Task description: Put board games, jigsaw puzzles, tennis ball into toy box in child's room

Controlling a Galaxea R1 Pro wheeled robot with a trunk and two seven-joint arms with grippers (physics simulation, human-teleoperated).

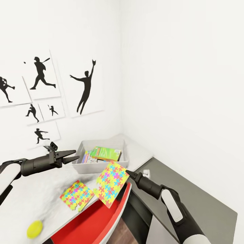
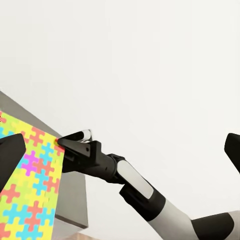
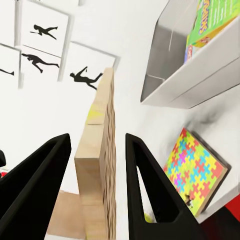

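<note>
Right gripper clamps lifted jigsaw puzzle beside toy box

Left arm enters from the left edge of the head view, extended horizontally toward frame centre; left hand has its fingers parted and holds nothing. Right arm rises from the lower right; right hand is clamped on a puzzle's edge.

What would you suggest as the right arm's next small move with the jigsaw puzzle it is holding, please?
Probably carry it over the toy box. The right gripper grips the jigsaw puzzle by its edge, lifted and tilted just short of the box, which already holds board games.
</note>
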